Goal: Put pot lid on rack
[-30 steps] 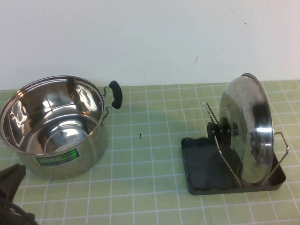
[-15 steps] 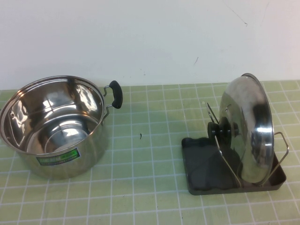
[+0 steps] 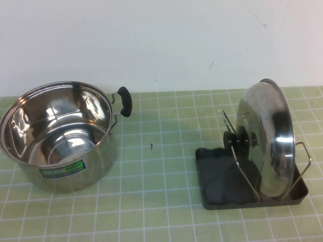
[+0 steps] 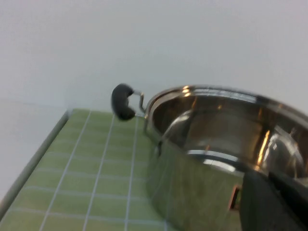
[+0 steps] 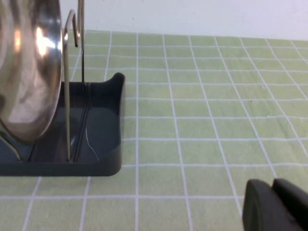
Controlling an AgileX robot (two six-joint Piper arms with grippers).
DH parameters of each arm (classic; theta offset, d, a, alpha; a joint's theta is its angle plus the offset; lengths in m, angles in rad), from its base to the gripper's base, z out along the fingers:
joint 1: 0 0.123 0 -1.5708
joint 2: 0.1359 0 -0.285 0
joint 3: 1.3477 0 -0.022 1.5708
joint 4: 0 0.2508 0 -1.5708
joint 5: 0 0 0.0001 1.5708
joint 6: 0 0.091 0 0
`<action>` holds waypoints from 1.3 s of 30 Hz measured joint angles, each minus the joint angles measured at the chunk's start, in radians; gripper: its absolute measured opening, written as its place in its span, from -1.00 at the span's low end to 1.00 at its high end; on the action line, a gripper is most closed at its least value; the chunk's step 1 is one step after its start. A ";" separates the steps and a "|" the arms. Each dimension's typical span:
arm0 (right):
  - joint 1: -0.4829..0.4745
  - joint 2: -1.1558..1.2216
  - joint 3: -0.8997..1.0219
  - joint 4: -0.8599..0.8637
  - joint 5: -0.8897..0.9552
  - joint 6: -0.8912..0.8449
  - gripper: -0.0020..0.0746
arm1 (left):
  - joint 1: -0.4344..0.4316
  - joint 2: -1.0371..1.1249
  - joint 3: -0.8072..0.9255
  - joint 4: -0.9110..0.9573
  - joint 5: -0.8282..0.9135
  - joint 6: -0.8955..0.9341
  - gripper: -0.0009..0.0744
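The shiny steel pot lid (image 3: 267,141) stands on edge in the dark grey rack (image 3: 217,176) at the right, held between the wire loops, with its black knob (image 3: 237,141) facing left. Neither gripper shows in the high view. In the right wrist view the lid (image 5: 29,72) and the rack (image 5: 103,120) are ahead, and my right gripper (image 5: 275,204) is shut and empty, well apart from them over the mat. In the left wrist view my left gripper (image 4: 275,202) is shut and empty, close beside the pot.
The deep steel pot (image 3: 60,131) with black handles and a green label stands open at the left; it also fills the left wrist view (image 4: 207,154). A green tiled mat (image 3: 161,166) covers the table. A white wall is behind.
My left gripper showed at the lower left corner of the high view one second ago and has drawn back out of that view. The lid and rack have not moved.
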 joint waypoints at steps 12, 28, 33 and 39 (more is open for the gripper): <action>0.000 0.000 -0.001 0.000 0.004 0.000 -0.87 | 0.049 -0.165 0.010 -0.880 0.296 1.022 -0.98; 0.000 0.000 -0.001 -0.002 0.004 0.000 -0.87 | 0.051 -0.169 0.109 -0.935 0.284 1.043 -0.98; 0.000 0.000 -0.002 -0.002 0.004 0.000 -0.87 | 0.051 -0.169 0.109 -0.924 0.278 1.061 -0.98; 0.000 0.000 -0.002 -0.002 0.004 0.000 -0.87 | 0.051 -0.169 0.111 -0.924 0.270 1.063 -0.98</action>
